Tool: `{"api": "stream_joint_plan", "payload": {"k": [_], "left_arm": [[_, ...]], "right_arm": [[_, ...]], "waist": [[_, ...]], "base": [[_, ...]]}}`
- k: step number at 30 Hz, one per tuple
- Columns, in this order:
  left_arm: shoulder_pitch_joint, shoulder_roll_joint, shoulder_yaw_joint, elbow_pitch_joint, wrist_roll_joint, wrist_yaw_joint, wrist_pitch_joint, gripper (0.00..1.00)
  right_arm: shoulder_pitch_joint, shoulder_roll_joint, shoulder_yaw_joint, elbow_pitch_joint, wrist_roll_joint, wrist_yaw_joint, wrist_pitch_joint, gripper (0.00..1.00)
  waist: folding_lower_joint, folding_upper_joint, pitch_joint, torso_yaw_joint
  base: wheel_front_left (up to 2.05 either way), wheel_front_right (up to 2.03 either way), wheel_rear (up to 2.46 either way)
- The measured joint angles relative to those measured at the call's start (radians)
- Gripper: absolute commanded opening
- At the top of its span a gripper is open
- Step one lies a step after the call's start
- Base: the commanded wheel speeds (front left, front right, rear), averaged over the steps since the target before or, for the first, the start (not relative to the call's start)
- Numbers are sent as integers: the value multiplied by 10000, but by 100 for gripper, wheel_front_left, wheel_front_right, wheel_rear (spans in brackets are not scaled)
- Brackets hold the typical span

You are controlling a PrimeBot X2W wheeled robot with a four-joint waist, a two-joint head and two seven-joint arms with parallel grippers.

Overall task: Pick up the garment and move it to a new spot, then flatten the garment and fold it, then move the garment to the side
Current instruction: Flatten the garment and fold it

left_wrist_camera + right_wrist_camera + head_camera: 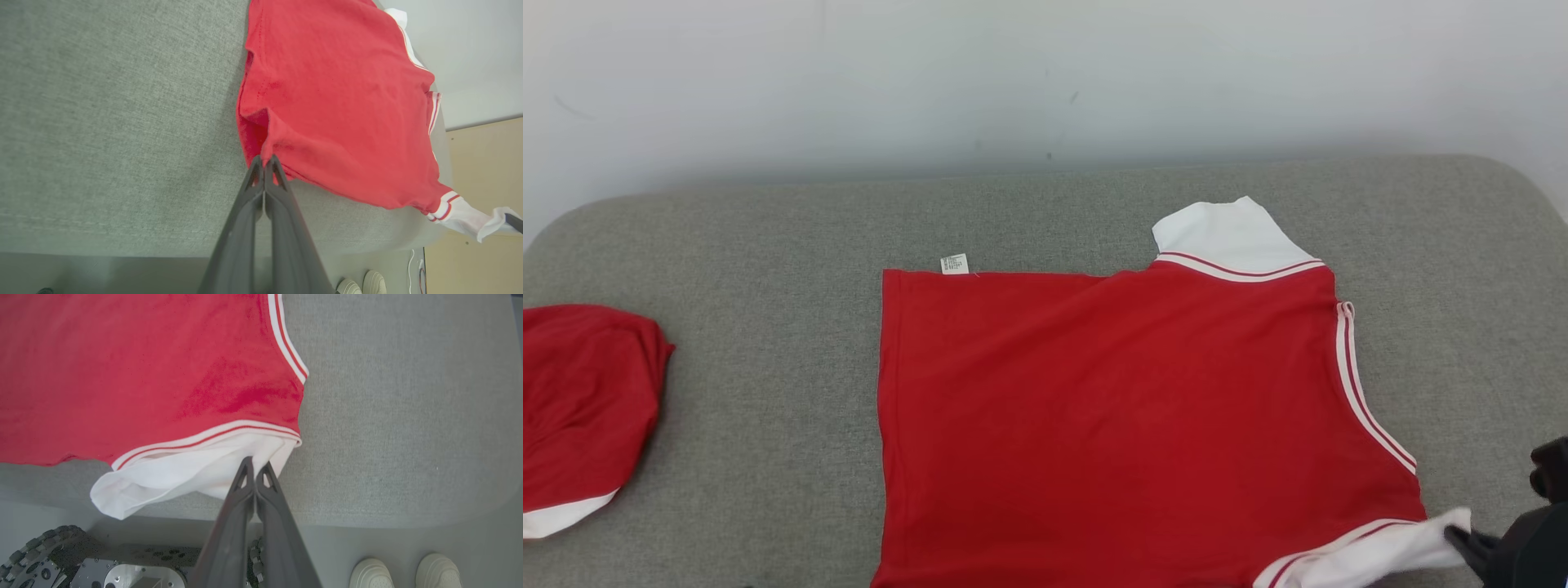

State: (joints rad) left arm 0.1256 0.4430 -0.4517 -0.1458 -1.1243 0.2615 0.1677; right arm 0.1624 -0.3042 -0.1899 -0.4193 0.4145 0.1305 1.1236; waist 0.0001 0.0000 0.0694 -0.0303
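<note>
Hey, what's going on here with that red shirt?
A two-armed robot is working on a red shirt spread on a grey padded surface. Its left gripper is pinched shut on a hem corner, its right gripper on a white sleeve. Another red garment lies off to the left.

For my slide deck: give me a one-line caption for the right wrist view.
The right gripper, jaws shut, pinches the white sleeve of a red shirt on a grey cushion.
</note>
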Motion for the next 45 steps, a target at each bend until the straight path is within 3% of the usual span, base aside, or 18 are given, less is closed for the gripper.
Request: {"api": "stream_joint_plan", "payload": {"k": [11,23,31,42,43,44,45], "left_arm": [[-1721,-832,169,1160,173,-153,-512,0],[-3740,-1588,65,3321,794,196,-918,0],[-4290,-1684,27,3887,947,102,-1080,0],[-4770,-1762,36,4299,1045,13,-1256,0],[-4779,-1762,23,4330,1078,12,-1283,49],[-4780,-1764,10,4349,1124,-2,-1317,100],[-4793,-1768,2,4378,1129,-61,-1346,100]], "right_arm": [[-1792,-811,1154,1582,-334,0,-3563,0],[-3692,-1116,2199,3910,-1078,0,-6729,0],[-4497,-1338,2577,4780,-1221,0,-8040,0],[-5294,-1313,2892,6038,-1356,0,-8964,0],[-5369,-1267,2882,6169,-1371,0,-9003,0],[-5442,-1183,2803,6345,-1436,0,-9049,90],[-5501,-1118,2738,6518,-1515,0,-9070,100]], "waist": [[0,1,318,64],[1,1,1045,136],[1,2,1488,138],[1,2,1721,161],[1,1,1714,158],[0,1,1707,156],[0,1,1699,162]], "base": [[0,0,0],[0,0,0],[0,0,0],[0,0,0],[0,0,0],[0,0,0],[0,0,0]]}}
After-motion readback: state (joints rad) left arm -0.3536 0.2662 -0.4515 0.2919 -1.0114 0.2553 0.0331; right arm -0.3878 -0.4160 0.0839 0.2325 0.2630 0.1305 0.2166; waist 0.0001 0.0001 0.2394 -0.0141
